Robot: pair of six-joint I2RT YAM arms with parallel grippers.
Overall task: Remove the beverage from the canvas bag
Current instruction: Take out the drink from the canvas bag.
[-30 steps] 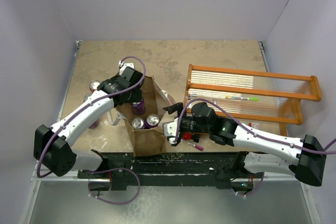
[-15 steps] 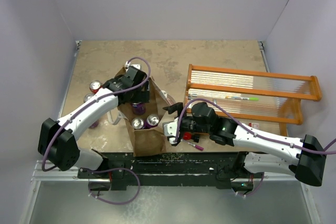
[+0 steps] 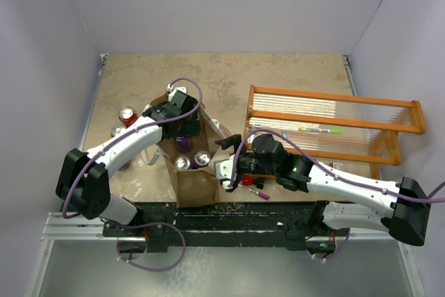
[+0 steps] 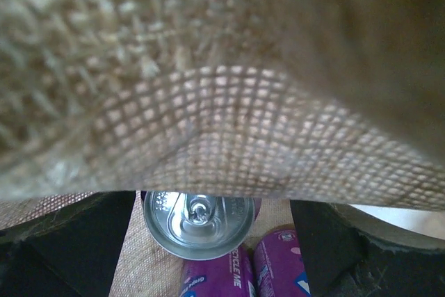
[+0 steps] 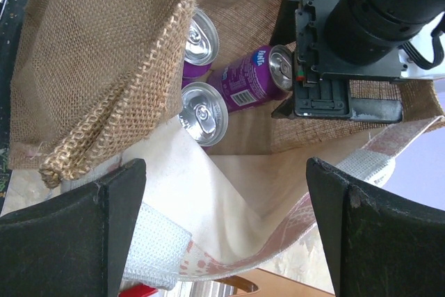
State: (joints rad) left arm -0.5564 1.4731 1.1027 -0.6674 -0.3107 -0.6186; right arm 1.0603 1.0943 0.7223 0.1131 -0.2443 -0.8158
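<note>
1. We found the canvas bag [image 3: 193,184] standing open on the surface [image 3: 278,81], beside the orange rack [image 3: 334,123].
2. The left end effector [image 4: 212,241] was inside the bag, fingers apart.
3. The right end effector [image 5: 226,213], fingers apart, sat at the bag's rim.
4. Three purple cans [image 5: 254,78] were inside the bag, one lying just before the left fingers.

The top camera looks steeply down over the whole table [image 3: 292,78]. The left wrist camera, at 12 o'clock of the bag [image 3: 191,184], nearly touches its weave; the right wrist camera peers in from 4 o'clock. All share the cans [image 3: 182,163].
</note>
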